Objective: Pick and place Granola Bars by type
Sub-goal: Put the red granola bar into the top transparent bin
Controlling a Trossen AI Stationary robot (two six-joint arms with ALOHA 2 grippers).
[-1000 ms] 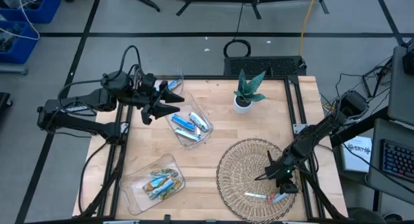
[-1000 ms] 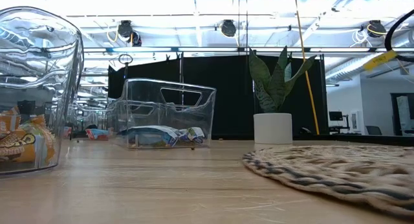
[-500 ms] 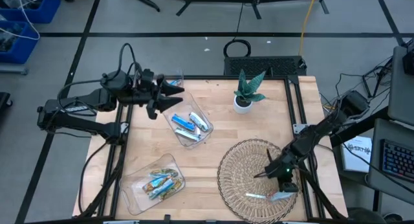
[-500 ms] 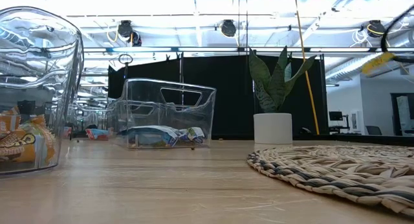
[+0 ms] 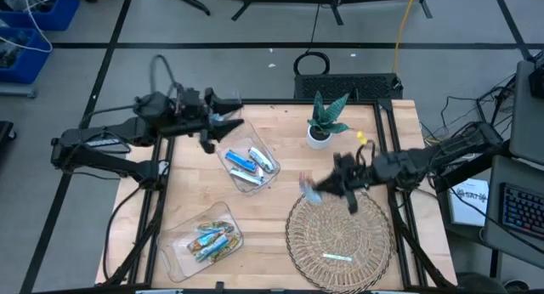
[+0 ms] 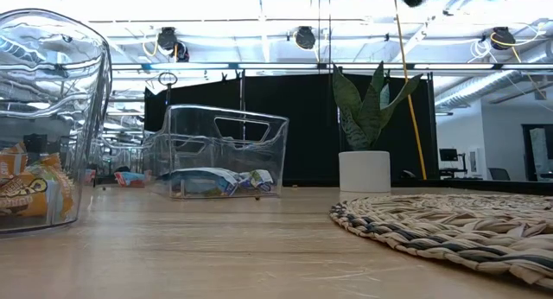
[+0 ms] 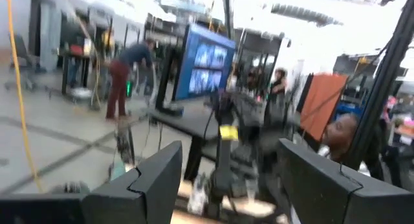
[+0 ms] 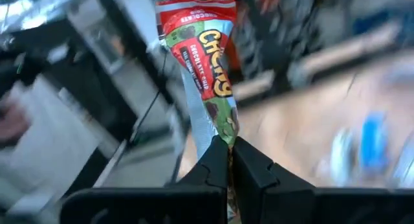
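Observation:
My right gripper (image 5: 323, 190) hangs over the far left rim of the round woven mat (image 5: 374, 243), shut on a red-and-green wrapped granola bar (image 8: 207, 62). One silver-blue bar (image 5: 334, 257) lies on the mat near its front. A clear bin (image 5: 265, 177) holds blue and silver-blue bars (image 5: 252, 162). A second clear bin (image 5: 174, 253) at the near left holds green-gold and orange bars (image 5: 211, 240). My left gripper (image 7: 229, 166) stands open and empty above the table's far left, beside the blue-bar bin. My right gripper pinches one end of the bar's wrapper (image 8: 223, 136) between its two fingertips (image 8: 249, 162). The bar sticks out lengthwise beyond the fingers. The fingers lie about level and point toward the table's left. The bar is lifted clear of the mat.
A small potted plant (image 5: 321, 124) stands at the far middle, just beyond my right arm. Bare wood lies between the two bins and the mat. In the low view the bins (image 6: 220, 152) and the plant pot (image 6: 364, 171) rise above the mat's rim (image 6: 432, 225).
My right gripper has shut on a bar at the mat's near right, lifted it clear and swung up toward the table's far left, turning until its fingers point left. My left gripper has risen and drawn toward the far edge, staying open.

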